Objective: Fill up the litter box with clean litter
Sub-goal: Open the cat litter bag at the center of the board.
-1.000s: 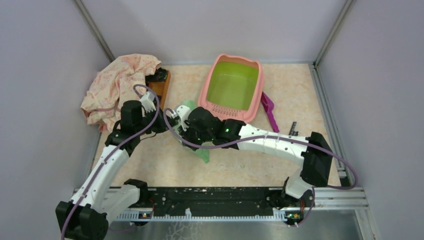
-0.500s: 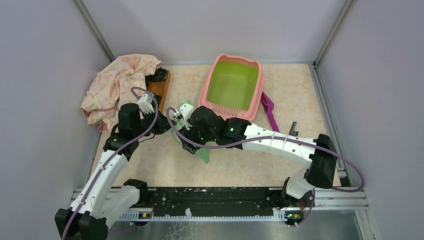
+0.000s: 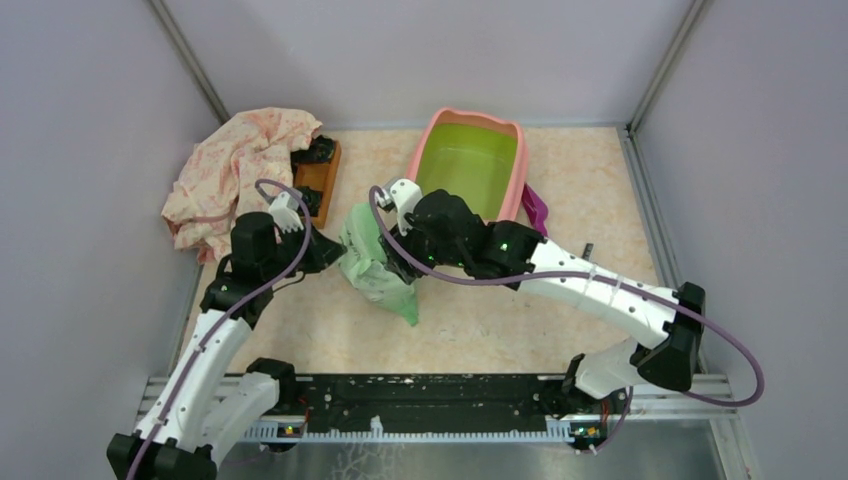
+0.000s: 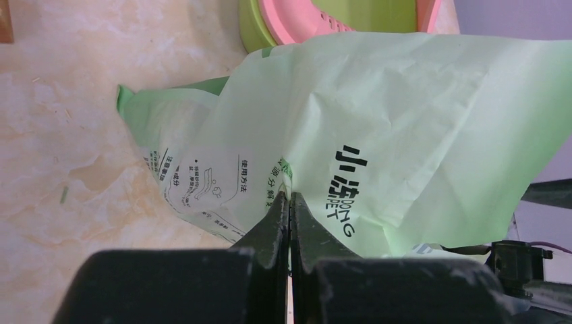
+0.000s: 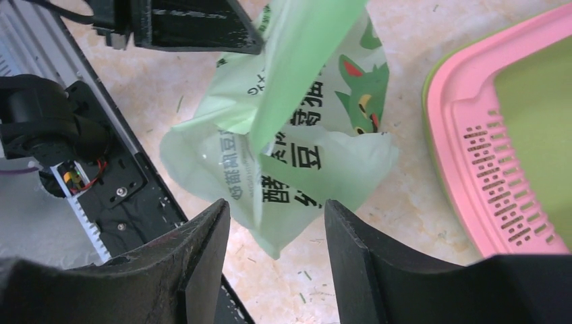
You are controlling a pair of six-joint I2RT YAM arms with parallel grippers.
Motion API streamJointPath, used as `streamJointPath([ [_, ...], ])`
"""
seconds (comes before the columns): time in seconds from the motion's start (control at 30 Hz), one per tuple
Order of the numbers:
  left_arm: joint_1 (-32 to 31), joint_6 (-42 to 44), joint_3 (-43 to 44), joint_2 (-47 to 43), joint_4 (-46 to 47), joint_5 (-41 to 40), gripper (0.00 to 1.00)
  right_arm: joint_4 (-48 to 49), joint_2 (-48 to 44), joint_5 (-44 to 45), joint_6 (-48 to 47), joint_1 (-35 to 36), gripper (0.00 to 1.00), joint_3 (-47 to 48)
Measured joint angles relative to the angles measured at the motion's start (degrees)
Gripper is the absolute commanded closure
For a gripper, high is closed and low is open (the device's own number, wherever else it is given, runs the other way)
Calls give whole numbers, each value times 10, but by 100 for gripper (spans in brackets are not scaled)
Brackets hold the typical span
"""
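Overhead, left gripper (image 3: 333,257): shut on the left edge of the green bag (image 3: 378,268). The bag stands crumpled, lower end down on the table (image 3: 500,320).
Overhead, left arm: rises from the near-left base, elbow bent, wrist pointing right at the bag.
Overhead, right gripper (image 3: 402,262): at the bag's right side. The fingers are hidden under the wrist, so the gap cannot be told from this view.
Overhead, right arm: stretched long from the near-right base, leftward and away. The wrist hangs over the near end of the litter box (image 3: 425,140).
Overhead, litter box: far middle of the table, just beyond the bag, lime-green inside showing.
Overhead, surroundings: pink cloth (image 3: 240,165) far left, brown board (image 3: 320,172) beside it, magenta scoop (image 3: 537,212) just beside the box's right side.
Left wrist, fingers (image 4: 273,223): pressed together, a fold of the bag clamped between the tips, black print next to them. The pink rim shows beyond the bag.
Right wrist, fingers (image 5: 206,256): apart. The gap is empty, the bag beyond the fingertips.
Right wrist, litter box: slotted pink ledge at right, near the bag, not touching it.
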Motion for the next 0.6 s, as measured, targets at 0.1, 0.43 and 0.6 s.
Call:
streamJointPath([
  [0.1, 0, 1, 0, -4, -6, -3, 100, 0, 0, -2, 1, -14, 47, -1],
  [0.43, 2, 1, 0, -3, -4, -1, 100, 6, 47, -37, 4, -26, 43, -1],
  [0.6, 2, 1, 0, -5, 0, 2, 100, 5, 93, -53, 3, -26, 43, 0],
])
